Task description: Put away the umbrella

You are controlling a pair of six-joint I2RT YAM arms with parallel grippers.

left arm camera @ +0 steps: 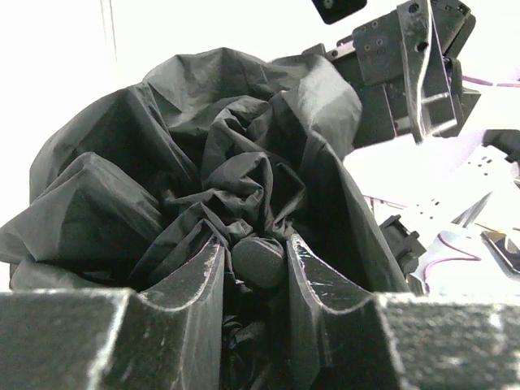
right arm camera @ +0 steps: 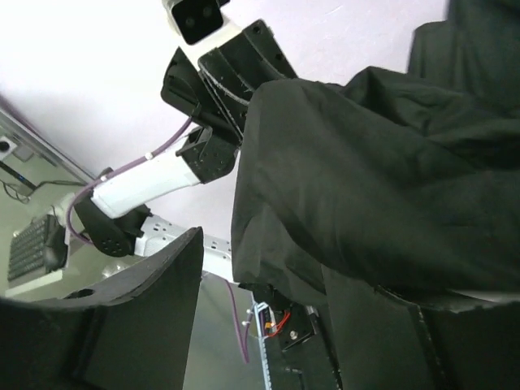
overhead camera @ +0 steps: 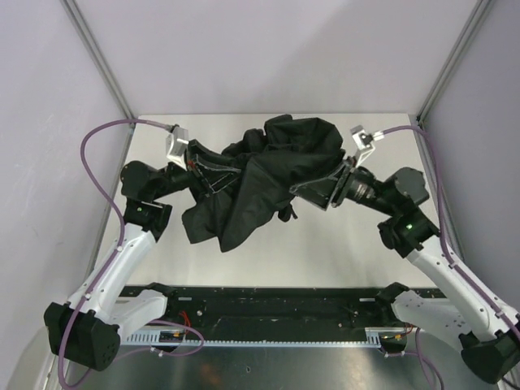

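Top external | umbrella [overhead camera: 260, 175] slung mid-frame over desk [overhead camera: 341, 252], canopy loose | left gripper [left arm camera: 256, 260] clenched on its knob | right gripper [right arm camera: 276, 268] under fabric, cannot tell | unwrapped, not stowed: early

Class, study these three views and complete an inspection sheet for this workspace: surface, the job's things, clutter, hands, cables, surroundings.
Surface: pale, smooth table, faintly reflective.
Job's things: black umbrella, canopy loose and crumpled, hanging between both hands.
Clutter: nothing seen.
Hands: left hand shut on a rounded end of the umbrella amid bunched fabric; right hand open, canopy draped over one finger.
Cables: purple cables loop out from each wrist, apart from the umbrella.
Surroundings: plain walls with metal corner posts.
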